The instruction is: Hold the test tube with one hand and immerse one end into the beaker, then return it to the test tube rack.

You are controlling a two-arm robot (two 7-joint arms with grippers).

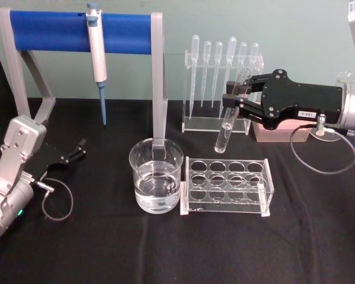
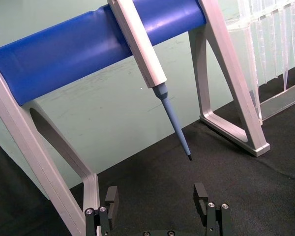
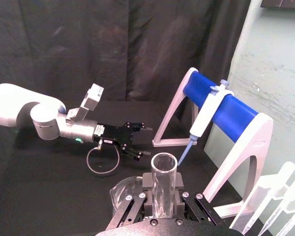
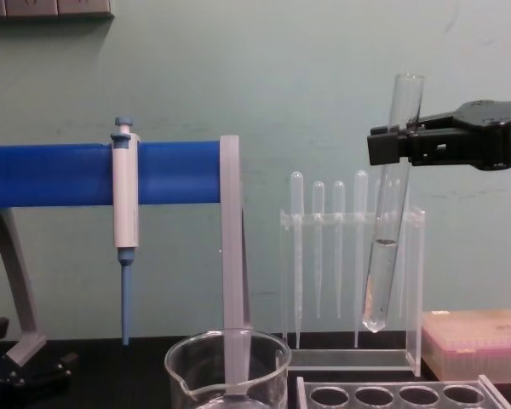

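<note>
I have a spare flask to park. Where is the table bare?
Bare: the front strip of table before the beaker and rack, and between the left gripper and beaker. Crowded: behind the rack, where the right gripper holds the test tube by the pipette stand.

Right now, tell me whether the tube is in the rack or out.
Out. The right gripper holds the tube tilted in the air, its rounded end clear above the rack, whose holes are empty.
</note>
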